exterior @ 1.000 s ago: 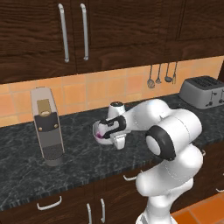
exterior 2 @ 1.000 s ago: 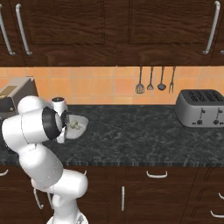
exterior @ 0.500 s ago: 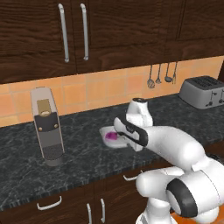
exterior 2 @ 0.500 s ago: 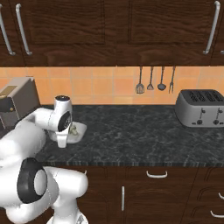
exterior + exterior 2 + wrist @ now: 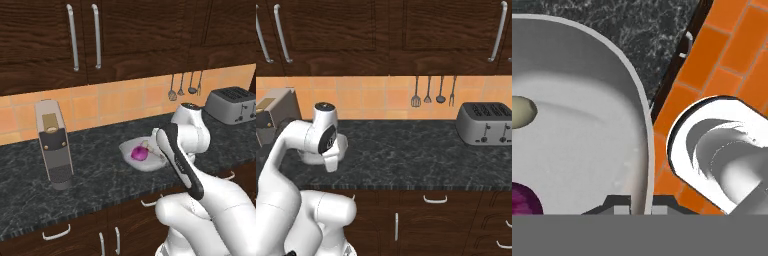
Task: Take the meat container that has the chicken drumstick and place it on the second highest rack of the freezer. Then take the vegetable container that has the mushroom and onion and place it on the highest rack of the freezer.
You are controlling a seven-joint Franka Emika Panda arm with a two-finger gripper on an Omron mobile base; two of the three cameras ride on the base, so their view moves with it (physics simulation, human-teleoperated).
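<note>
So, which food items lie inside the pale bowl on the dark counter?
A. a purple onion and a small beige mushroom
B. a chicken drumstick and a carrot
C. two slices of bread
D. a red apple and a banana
A: the bowl holds the purple onion, and the hand view shows the beige mushroom beside it in the same bowl.

Bowl right side hidden behind arm in left base view; in hand view its rim runs off the bottom. Onion cut by left and bottom edges, mushroom cut by left edge. Toaster clipped at right edge.
</note>
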